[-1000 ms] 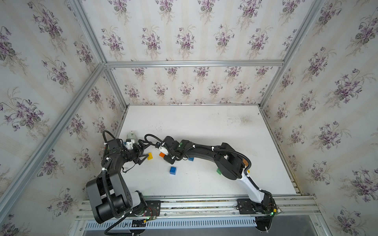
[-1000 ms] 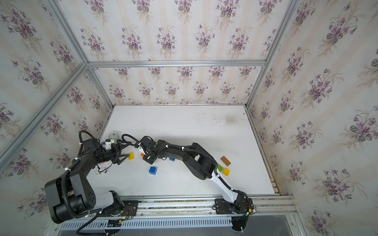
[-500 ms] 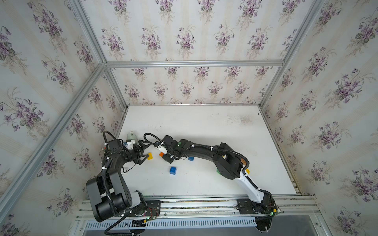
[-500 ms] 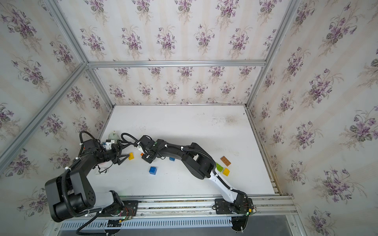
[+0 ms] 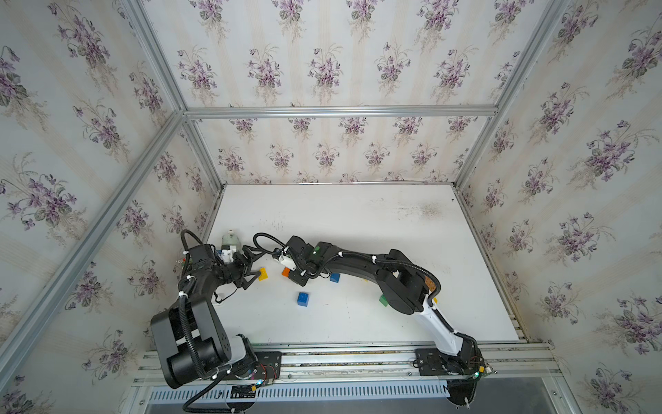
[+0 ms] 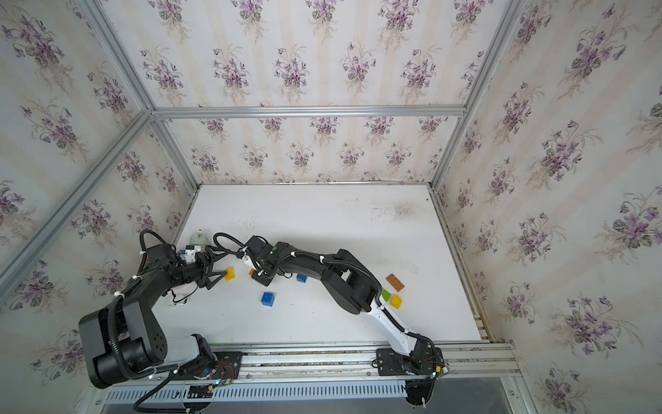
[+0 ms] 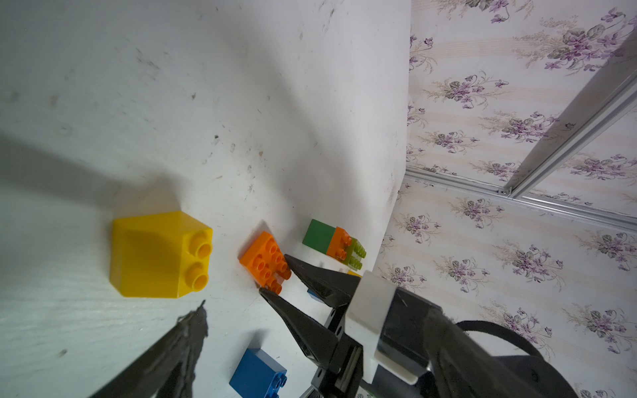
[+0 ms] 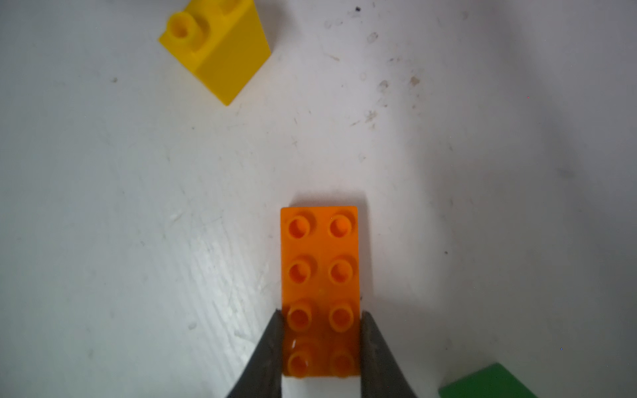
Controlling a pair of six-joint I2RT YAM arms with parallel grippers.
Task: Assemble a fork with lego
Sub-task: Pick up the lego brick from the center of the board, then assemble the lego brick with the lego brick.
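The orange brick lies flat on the white table, studs up, a two-by-four plate whose long axis runs in line with the right gripper; the near end sits between the fingers and the far end points on toward the yellow brick. That gripper is clamped on the orange brick, one finger pressed to each long side. The right arm reaches low across the table from its base at the front rail, bent at the elbow, the wrist close to the surface. The left gripper has its jaws spread wide and holds nothing, just beside the yellow brick, which lies tipped on its side with studs sideways. A blue brick sits apart nearer the front, and a green, orange and lime stack lies on its side farther off.
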